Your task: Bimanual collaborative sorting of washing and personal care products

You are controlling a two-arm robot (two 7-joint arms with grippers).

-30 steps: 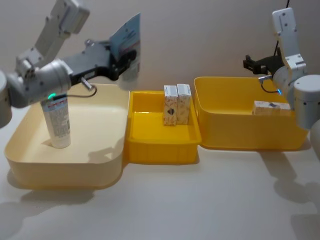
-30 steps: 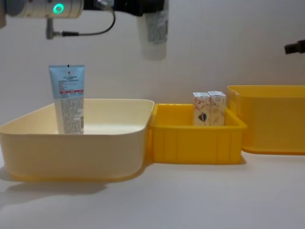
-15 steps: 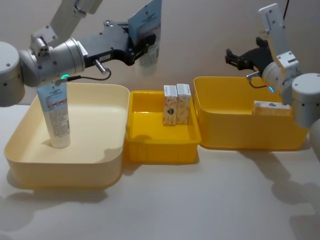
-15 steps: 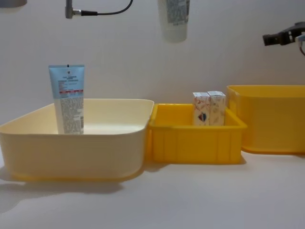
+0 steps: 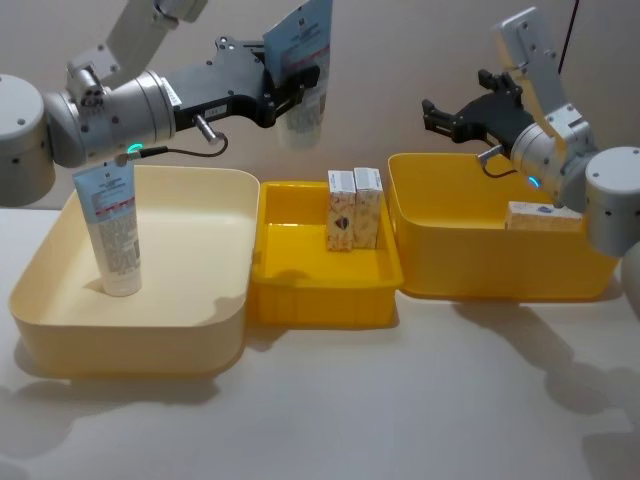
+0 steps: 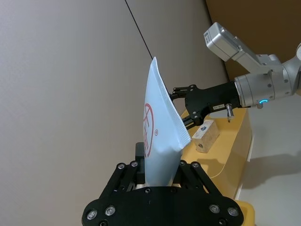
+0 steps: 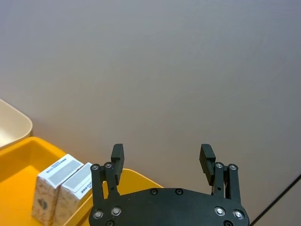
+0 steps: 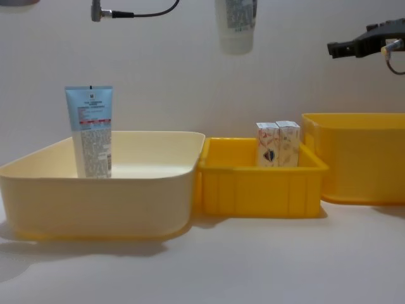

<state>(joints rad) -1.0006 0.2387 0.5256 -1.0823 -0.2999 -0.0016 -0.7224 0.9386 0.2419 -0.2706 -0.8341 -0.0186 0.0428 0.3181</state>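
Left pincer (image 5: 283,88) holds tube (image 5: 300,40) over pale table (image 5: 450,400), plain wall (image 5: 400,50) behind.

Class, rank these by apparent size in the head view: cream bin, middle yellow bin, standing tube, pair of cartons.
1. cream bin
2. middle yellow bin
3. standing tube
4. pair of cartons, clearly smaller-looking

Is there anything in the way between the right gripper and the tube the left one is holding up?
Nothing visible. The tube hangs in the left gripper above the middle bin; the open right gripper faces it across bare air. The two cartons stand lower down, in that bin.
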